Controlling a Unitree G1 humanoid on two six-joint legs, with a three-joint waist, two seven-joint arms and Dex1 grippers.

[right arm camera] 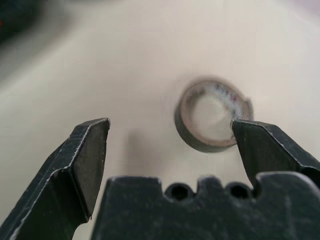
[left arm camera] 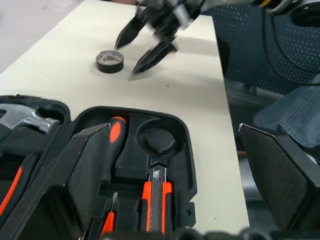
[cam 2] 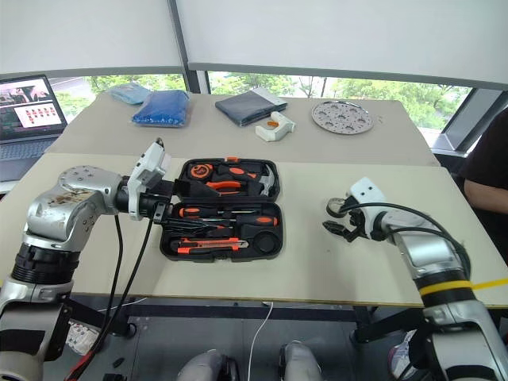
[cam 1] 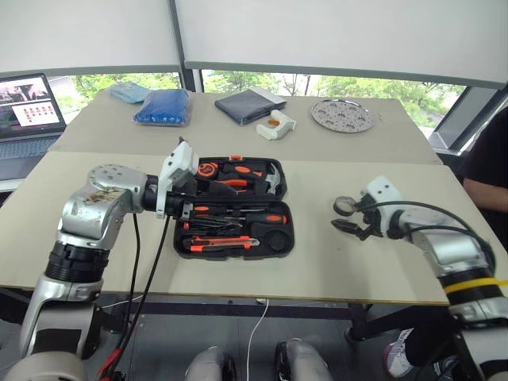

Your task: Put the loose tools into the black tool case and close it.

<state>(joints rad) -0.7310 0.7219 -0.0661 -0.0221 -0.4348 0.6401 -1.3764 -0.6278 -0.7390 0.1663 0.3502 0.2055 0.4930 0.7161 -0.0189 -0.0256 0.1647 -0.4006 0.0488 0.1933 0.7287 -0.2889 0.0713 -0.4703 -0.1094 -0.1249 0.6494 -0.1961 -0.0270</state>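
Note:
The black tool case (cam 1: 287, 238) lies open in the middle of the near table. Orange-and-black tools sit in its recesses: a screwdriver (cam 1: 266, 218), a knife-like tool (cam 1: 218, 244) along the front row, and a hammer (cam 1: 274, 178) in the far half. My left gripper (cam 1: 189, 202) hovers over the case's left side, open, with nothing between its fingers (left arm camera: 85, 170). A black tape roll (cam 1: 344, 205) lies loose on the table to the right of the case. My right gripper (cam 1: 343, 218) hangs just in front of the roll, open and empty, its fingers (right arm camera: 270, 150) on either side of the view of it.
A laptop is off the table at the left edge. On the far table are a blue bag (cam 1: 163, 107), a dark navy pouch (cam 1: 248, 105), a white holder with an orange part (cam 1: 275, 125) and a perforated metal plate (cam 1: 341, 115). A person (cam 1: 488, 167) sits at the right edge.

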